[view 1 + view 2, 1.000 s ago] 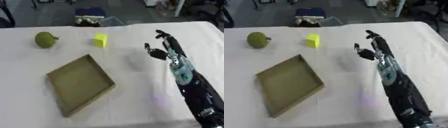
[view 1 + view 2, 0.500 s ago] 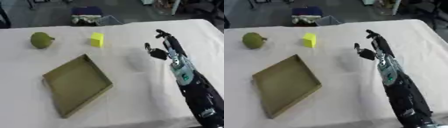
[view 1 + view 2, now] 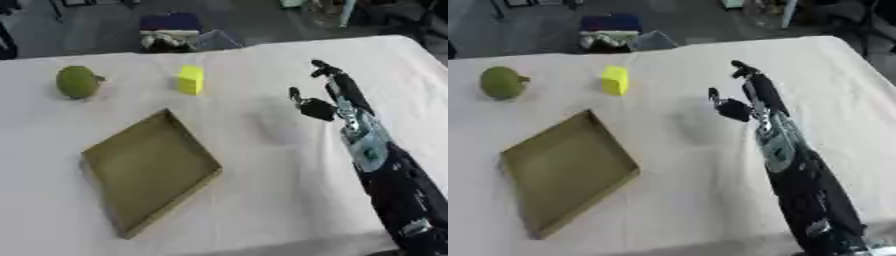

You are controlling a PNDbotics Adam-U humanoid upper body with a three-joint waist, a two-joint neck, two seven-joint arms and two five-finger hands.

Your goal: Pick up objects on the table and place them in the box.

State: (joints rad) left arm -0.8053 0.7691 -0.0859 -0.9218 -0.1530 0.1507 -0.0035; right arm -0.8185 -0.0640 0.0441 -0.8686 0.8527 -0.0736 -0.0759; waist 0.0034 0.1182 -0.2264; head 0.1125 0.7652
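- Step in hand: approach. The right hand [image 3: 325,97] hangs above the table [image 3: 262,165] at 2 o'clock of centre, fingers straight and spread, holding nothing.
- The box [image 3: 149,167] lies empty at 8 o'clock.
- Yellow block [image 3: 190,80] sits at 11 o'clock; green fruit [image 3: 77,82] at 10 o'clock, well apart from the hand.
- Next move, as judged: bring the left hand in toward the green fruit, the right hand staying still.
- Left hand: just in view at the far top left.

No text, label, brand, number or sign can be read anywhere. The box [image 3: 149,170], the yellow block [image 3: 190,80] and the green fruit [image 3: 77,82] are seen as unmarked.
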